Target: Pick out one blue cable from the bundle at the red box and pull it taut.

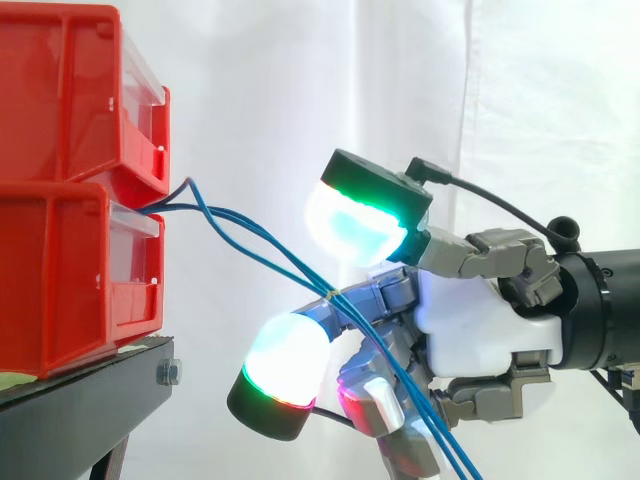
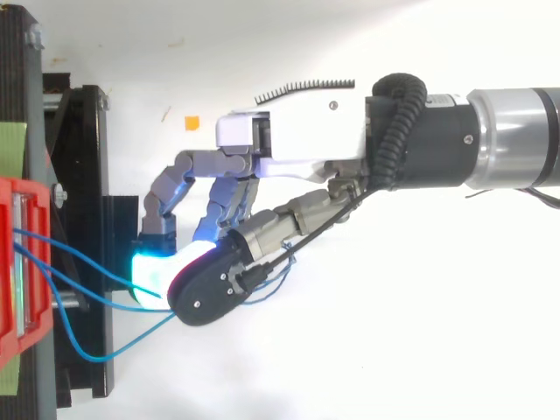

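- White curtain [image 1: 300, 60] behind; red bins [image 1: 60, 250] stacked at 9 o'clock in side view, on black stand [image 1: 80, 400].
- Blue cables [image 1: 250, 245] out from between the bins, heading toward 5 o'clock, through the hand [image 1: 470, 320] and off the bottom edge.
- Hand in from 3 o'clock, half-curled, not clamped: pads [image 1: 350, 225] well apart, one at 12 and one at 6 o'clock of the bundle. Cables through that gap, lying across a finger. No pinch visible, so taken as wide around the bundle, holding nothing.
- Progress, as a judgement: reach done, hand at the bundle. Single-cable pick not done, pull not done.
- Slack plain in top view: loop [image 2: 87, 354] sagging at 7 o'clock over the stand.
- Left to do: separate one strand, close on it, draw toward 3 o'clock until straight.
- Hard to read: strand count, looks like two or three, crossing near the bins.
- Hidden in top view: contact spot under the thumb's black back.
- Cut off: lower cable ends at 5 o'clock in side view.
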